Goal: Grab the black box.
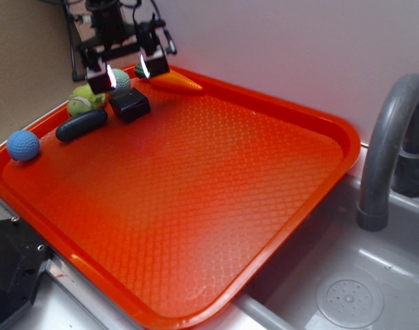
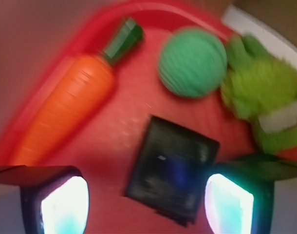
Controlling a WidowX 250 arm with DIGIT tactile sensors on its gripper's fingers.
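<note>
The black box (image 1: 130, 104) (image 2: 174, 168) lies flat on the orange tray (image 1: 216, 179) near its far left corner. My gripper (image 1: 127, 72) (image 2: 147, 207) hangs above it with the jaws wide open and nothing between them. In the wrist view the box sits between the two glowing pads (image 2: 64, 207), closer to the right one, turned slightly askew. The wrist view is blurred.
Around the box lie an orange carrot toy (image 1: 176, 82) (image 2: 73, 100), a green ball (image 1: 120, 81) (image 2: 192, 62), a green plush toy (image 1: 84, 102) (image 2: 268, 100), a dark sausage-shaped toy (image 1: 81, 125) and a blue ball (image 1: 23, 145). A sink with a grey faucet (image 1: 391, 148) is at the right.
</note>
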